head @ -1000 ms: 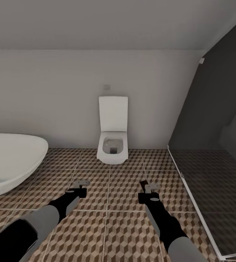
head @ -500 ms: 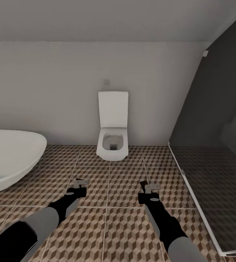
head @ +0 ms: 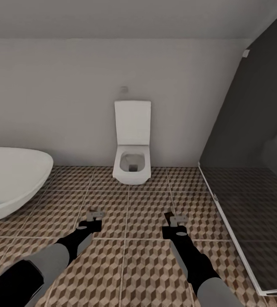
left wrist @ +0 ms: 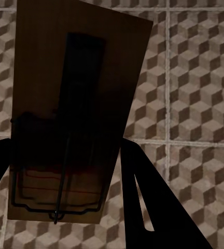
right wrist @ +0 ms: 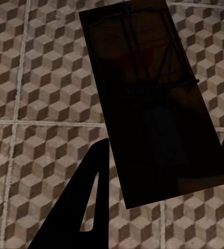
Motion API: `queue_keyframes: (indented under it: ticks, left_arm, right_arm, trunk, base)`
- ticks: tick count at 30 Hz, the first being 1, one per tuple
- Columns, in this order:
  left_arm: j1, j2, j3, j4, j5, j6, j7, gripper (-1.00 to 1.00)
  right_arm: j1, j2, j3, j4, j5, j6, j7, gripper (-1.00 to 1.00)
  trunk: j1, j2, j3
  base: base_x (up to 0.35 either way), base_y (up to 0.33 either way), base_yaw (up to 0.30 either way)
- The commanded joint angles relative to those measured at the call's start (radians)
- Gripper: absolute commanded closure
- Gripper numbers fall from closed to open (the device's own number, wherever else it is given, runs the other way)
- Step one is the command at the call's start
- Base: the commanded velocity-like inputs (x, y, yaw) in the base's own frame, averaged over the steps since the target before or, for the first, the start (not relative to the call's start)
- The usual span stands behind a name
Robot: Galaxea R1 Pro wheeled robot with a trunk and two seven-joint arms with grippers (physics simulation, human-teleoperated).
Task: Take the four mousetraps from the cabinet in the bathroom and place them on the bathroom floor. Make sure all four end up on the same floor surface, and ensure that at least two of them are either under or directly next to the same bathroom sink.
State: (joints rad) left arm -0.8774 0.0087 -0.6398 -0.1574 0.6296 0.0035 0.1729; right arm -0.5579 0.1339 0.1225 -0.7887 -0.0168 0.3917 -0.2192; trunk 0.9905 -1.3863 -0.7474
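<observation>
One mousetrap (left wrist: 73, 111) clamped between the left claw's (left wrist: 65, 171) dark fingers (left wrist: 148, 197); a second mousetrap (right wrist: 151, 98), in deep shadow, pinched in the right claw (right wrist: 161, 171). Both held above the cube-patterned bathroom floor (head: 147, 264), pale grout lines crossing beneath. Wire and faint red marking legible from the left wrist; traps too small to tell from the head. Ahead of the left claw (head: 93, 218) and right claw (head: 174, 221): white toilet (head: 132, 147) against the wall, bathtub (head: 10, 179) off left, dark glass shower panel (head: 249, 170) off right.
</observation>
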Motion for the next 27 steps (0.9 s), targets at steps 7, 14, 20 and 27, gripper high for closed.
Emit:
queue_keyframes:
  ticks: [7,14,20,27]
  left_arm:
    - [0.003,0.001,-0.009,-0.002,0.006,0.001,0.008,1.00]
    - [0.006,0.000,-0.009,-0.002,0.006,0.001,0.008,1.00]
    - [0.007,-0.001,-0.009,-0.002,0.006,0.001,0.008,1.00]
    - [0.008,-0.001,-0.009,-0.002,0.006,0.001,0.008,1.00]
  right_arm:
    - [0.000,0.000,0.003,-0.001,-0.003,0.006,-0.006,1.00]
    - [0.000,0.000,0.003,-0.001,-0.003,0.006,-0.006,1.00]
    - [0.000,0.000,0.003,-0.001,-0.003,0.006,-0.006,1.00]
    - [0.000,0.000,0.003,-0.001,-0.003,0.006,-0.006,1.00]
  trunk:
    - [0.027,-0.050,-0.034]
    - [0.054,-0.099,-0.067]
    - [0.077,-0.141,-0.096]
    - [0.104,-0.190,-0.129]
  base:
    - [0.000,0.000,0.000]
    - [0.000,0.000,0.000]
    - [0.000,0.000,0.000]
    - [0.000,0.000,0.000]
